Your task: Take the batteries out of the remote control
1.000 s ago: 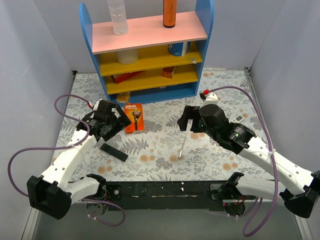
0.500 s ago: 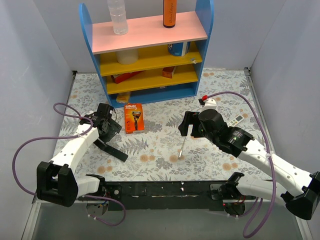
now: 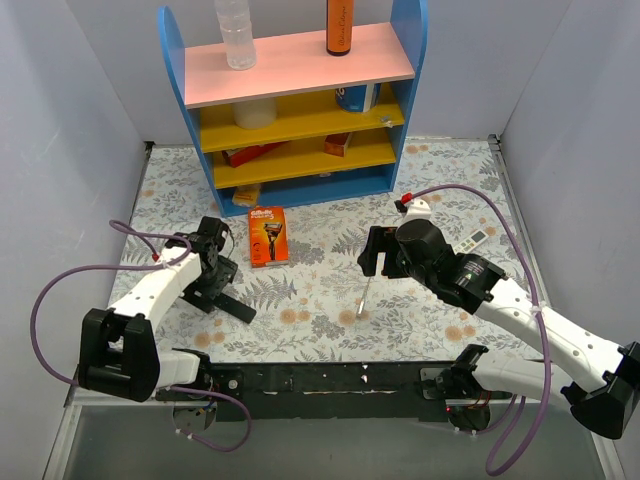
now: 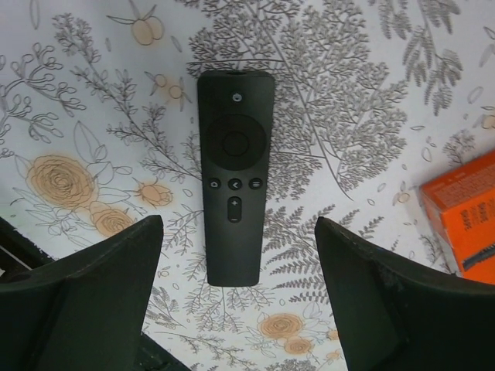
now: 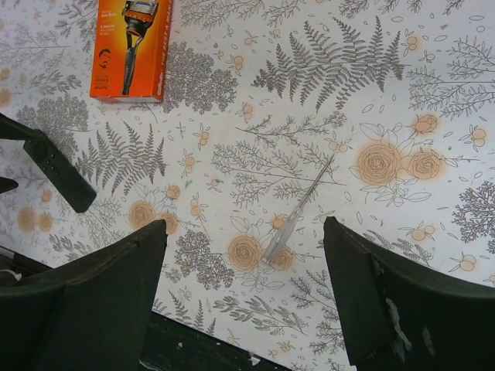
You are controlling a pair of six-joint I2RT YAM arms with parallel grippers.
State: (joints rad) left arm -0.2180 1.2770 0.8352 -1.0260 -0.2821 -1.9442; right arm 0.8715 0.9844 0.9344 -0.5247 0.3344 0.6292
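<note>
Wrist views: left gripper [image 4: 240, 232] spread wide over remote control [image 4: 234, 174]; right gripper [image 5: 246, 230] released above screwdriver [image 5: 298, 209].

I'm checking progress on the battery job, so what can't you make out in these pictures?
Batteries: none in view; the remote control lies buttons up, left wrist view, its underside hidden against the table.
Razor package: cut by that view's right edge.
Small white object at far right: too small, top view.

The remote [image 3: 235, 307] lies left of the screwdriver [image 3: 364, 295], razor package [image 3: 268, 236] behind.
</note>
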